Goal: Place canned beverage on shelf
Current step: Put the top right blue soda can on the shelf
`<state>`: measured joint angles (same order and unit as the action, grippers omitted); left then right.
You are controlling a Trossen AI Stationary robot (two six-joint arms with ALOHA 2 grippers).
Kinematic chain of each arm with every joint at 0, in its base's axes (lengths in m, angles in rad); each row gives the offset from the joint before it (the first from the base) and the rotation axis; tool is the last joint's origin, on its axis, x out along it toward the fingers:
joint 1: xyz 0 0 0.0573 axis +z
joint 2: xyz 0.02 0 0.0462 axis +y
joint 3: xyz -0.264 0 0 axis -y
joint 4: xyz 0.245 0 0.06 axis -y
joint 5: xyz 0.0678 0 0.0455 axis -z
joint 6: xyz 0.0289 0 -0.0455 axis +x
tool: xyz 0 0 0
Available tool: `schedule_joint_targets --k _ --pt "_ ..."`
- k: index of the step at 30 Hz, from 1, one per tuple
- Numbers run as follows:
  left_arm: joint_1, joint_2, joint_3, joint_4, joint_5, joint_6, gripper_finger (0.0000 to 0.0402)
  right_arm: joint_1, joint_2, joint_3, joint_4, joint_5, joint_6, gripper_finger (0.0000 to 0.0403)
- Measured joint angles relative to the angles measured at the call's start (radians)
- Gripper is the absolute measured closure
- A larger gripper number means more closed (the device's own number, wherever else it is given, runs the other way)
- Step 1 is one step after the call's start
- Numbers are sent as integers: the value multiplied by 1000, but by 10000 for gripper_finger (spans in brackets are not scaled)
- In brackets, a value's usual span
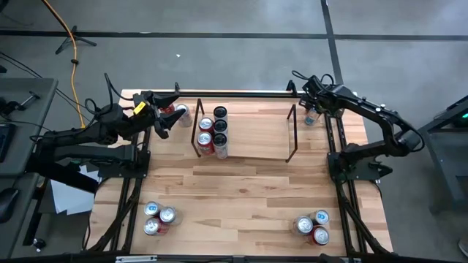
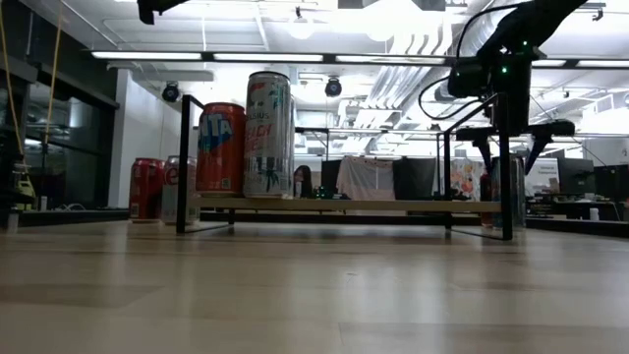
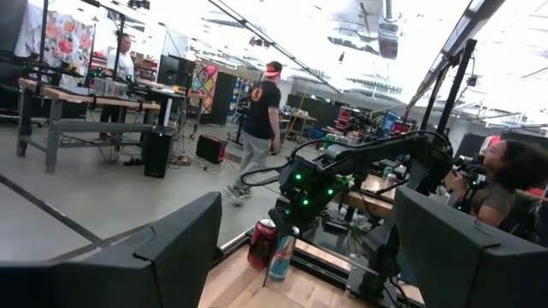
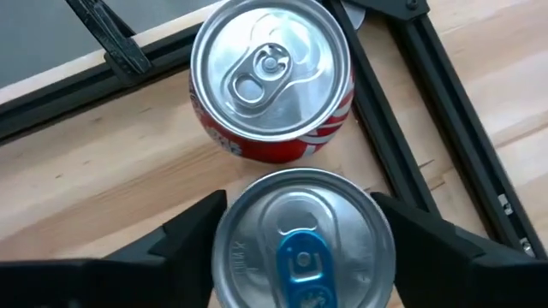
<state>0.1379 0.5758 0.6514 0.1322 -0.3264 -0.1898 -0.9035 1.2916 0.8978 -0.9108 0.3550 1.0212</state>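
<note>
Right gripper sits directly over the blue-tab can at the far right corner of the table. Fingers spread, one on each side of the can's rim, not closed on it as far as you can judge from the right wrist view. The can stands upright, long axis vertical, so the gripper looks straight down its lid.

Just beyond it stands a red can, close but apparently not touching. The black frame rail runs past both.

In the high view the right gripper lies just outside the shelf, past its right end post. The carry, by my reading, goes toward table centre, up and over the post, onto the flat top. The right arm is far nearer this can than the left.

Shelf holds a cluster of cans at its left end; the right part looks free.

Left gripper waits by the far left corner beside two cans. Its fingers stand well apart, holding nothing.

More cans stand in groups at the near left and near right.

Watch the red can when you close: it is a tight neighbour.
</note>
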Motion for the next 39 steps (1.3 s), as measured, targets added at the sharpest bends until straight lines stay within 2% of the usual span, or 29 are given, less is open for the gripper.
schedule_joint_targets --k 4,9,13,18,24,31,35,39 --pt "0 0 0 0 -9 0 101 0 -5 2 -19 1 -37 180" --pt "0 0 0 0 -41 1 101 22 -33 76 -104 -3 -126 180" --pt "0 0 0 0 -46 0 101 69 -72 213 -180 14 -218 180" --pt "0 0 0 0 -49 0 101 142 -81 457 -283 85 -318 180" --pt "0 0 0 -1 -53 1 101 251 -65 667 -284 103 -349 180" --pt "0 0 0 -1 -58 0 101 495 83 818 -283 9 -350 180" --pt "0 0 0 -2 -78 0 101 631 250 934 -282 -59 -398 180" --pt "0 0 0 -2 -80 0 101 719 422 1044 -290 -134 -516 180"
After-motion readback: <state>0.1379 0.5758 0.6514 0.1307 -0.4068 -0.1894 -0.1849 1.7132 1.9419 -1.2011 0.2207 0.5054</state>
